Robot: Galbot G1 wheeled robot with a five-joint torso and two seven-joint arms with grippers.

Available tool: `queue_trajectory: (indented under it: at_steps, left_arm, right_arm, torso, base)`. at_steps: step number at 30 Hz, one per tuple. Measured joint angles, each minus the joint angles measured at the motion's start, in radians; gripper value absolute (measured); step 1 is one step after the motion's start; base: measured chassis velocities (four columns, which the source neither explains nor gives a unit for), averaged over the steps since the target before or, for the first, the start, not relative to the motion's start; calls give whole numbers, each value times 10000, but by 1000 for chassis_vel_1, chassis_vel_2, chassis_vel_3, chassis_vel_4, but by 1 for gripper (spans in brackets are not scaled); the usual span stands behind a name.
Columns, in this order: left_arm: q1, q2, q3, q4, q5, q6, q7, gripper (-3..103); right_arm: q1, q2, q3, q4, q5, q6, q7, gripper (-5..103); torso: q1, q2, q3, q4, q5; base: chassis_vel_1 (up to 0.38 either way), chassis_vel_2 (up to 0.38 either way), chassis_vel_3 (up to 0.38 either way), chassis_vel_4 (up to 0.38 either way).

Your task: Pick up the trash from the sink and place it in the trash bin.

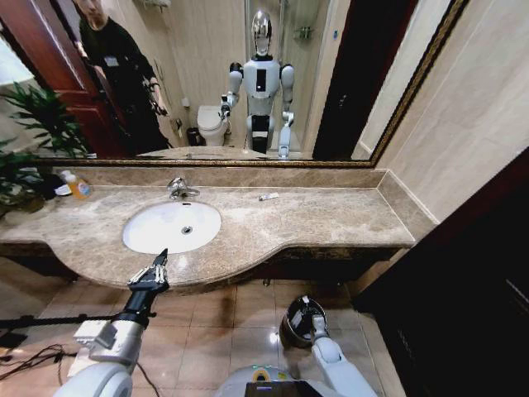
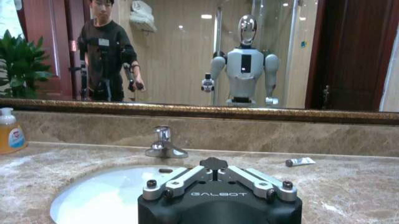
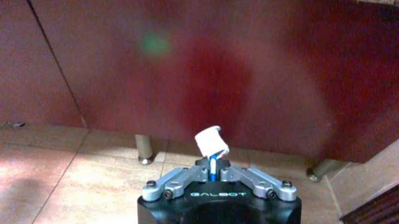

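The white oval sink (image 1: pixel 172 226) lies in the marble countertop (image 1: pixel 331 219), its basin bare around the drain. A small white tube (image 1: pixel 269 197) (image 2: pixel 300 162) rests on the counter to the right of the faucet (image 1: pixel 180 188). My left gripper (image 1: pixel 160 260) (image 2: pixel 214 164) hovers shut over the counter's front edge, just before the sink (image 2: pixel 103 198). My right gripper (image 3: pixel 212 161) is down by the floor, shut on a white-and-blue toothpaste tube (image 3: pixel 210 142). In the head view the right arm (image 1: pixel 322 351) reaches over the dark trash bin (image 1: pixel 291 324) with its shiny rim.
An orange-liquid soap bottle (image 1: pixel 77 184) (image 2: pixel 9 137) stands at the counter's left, beside a potted plant (image 1: pixel 25 157). A dark red cabinet (image 3: pixel 206 70) on metal legs faces the right gripper. A dark panel (image 1: pixel 471 281) bounds the right side. Cables (image 1: pixel 33 360) lie on the tiled floor.
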Motion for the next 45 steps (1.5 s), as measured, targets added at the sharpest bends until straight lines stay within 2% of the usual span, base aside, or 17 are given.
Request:
queue_trajectory:
  at_steps: [4, 6, 10, 12, 14, 15, 17, 19, 20, 21, 22, 27, 36, 39, 40, 45]
  left_arm:
    - [0, 0, 0, 0, 0, 0, 0, 0]
    - [0, 0, 0, 0, 0, 0, 0, 0]
    - [0, 0, 0, 0, 0, 0, 0, 0]
    - [0, 0, 0, 0, 0, 0, 0, 0]
    - [0, 0, 0, 0, 0, 0, 0, 0]
    - [0, 0, 0, 0, 0, 0, 0, 0]
    - [0, 0, 0, -1, 0, 0, 0, 0]
    - [0, 0, 0, 0, 0, 0, 0, 0]
    - [0, 0, 0, 0, 0, 0, 0, 0]
    - [0, 0, 0, 0, 0, 0, 0, 0]
    - [0, 0, 0, 0, 0, 0, 0, 0]
    - [0, 0, 0, 0, 0, 0, 0, 0]
    - [0, 0, 0, 0, 0, 0, 0, 0]
    - [0, 0, 0, 0, 0, 0, 0, 0]
    - [0, 0, 0, 0, 0, 0, 0, 0]
    - [0, 0, 0, 0, 0, 0, 0, 0]
  right_arm:
    - [119, -42, 11, -128, -75, 18, 123, 28]
    - [117, -58, 20, -133, -75, 18, 152, 28]
    - [41, -196, 77, -106, -42, 18, 244, 50]
    - [12, -240, 86, -79, -14, 21, 256, 50]
    - [-44, -326, 98, 5, 51, 25, 276, 61]
    - [-150, -482, 108, 167, 201, 28, 316, 71]
    - [-224, -554, 110, 289, 298, 31, 354, 82]
    - [-270, -579, 110, 351, 333, 31, 374, 82]
    - [-351, -617, 112, 475, 366, 29, 396, 93]
    - [-394, -644, 115, 560, 382, 25, 406, 93]
    - [-440, -685, 117, 656, 400, 15, 428, 97]
    - [-609, -815, 99, 1003, 395, 47, 621, 100]
    - [-1727, -1209, 229, 2923, 593, 133, 1292, 100]
    - [-2466, -1588, 432, 4065, 899, 156, 1564, 100]
    - [-2466, -1588, 432, 4065, 899, 156, 1564, 100]
    - [-3655, -1719, 1261, 6267, 981, 40, 1521, 100]
  torso:
    - [0, 0, 0, 0, 1]
    - [0, 0, 0, 0, 1]
    - [0, 0, 0, -1, 1]
    - [0, 0, 0, -1, 2]
    - [0, 0, 0, -1, 1]
    - [-1, 0, 0, -1, 1]
    - [0, 0, 0, 0, 1]
    - [-1, 0, 0, 0, 2]
    - [-1, 0, 0, -1, 2]
    - [-1, 0, 0, -1, 2]
    - [-2, 0, 0, -1, 2]
    - [-1, 0, 0, 0, 2]
    - [-2, 0, -1, -1, 3]
    - [-2, 0, -1, -2, 3]
    - [-2, 0, -1, -2, 3]
    - [-2, 1, -1, -2, 1]
  base:
    - [0, 0, 0, 0]
    - [0, 0, 0, 0]
    - [0, 0, 0, 0]
    - [0, 0, 0, 0]
    - [0, 0, 0, 0]
    - [0, 0, 0, 0]
    - [0, 0, 0, 0]
    - [0, 0, 0, 0]
    - [0, 0, 0, 0]
    - [0, 0, 0, 0]
    - [0, 0, 0, 0]
    - [0, 0, 0, 0]
    - [0, 0, 0, 0]
    - [0, 0, 0, 0]
    - [0, 0, 0, 0]
    - [0, 0, 0, 0]
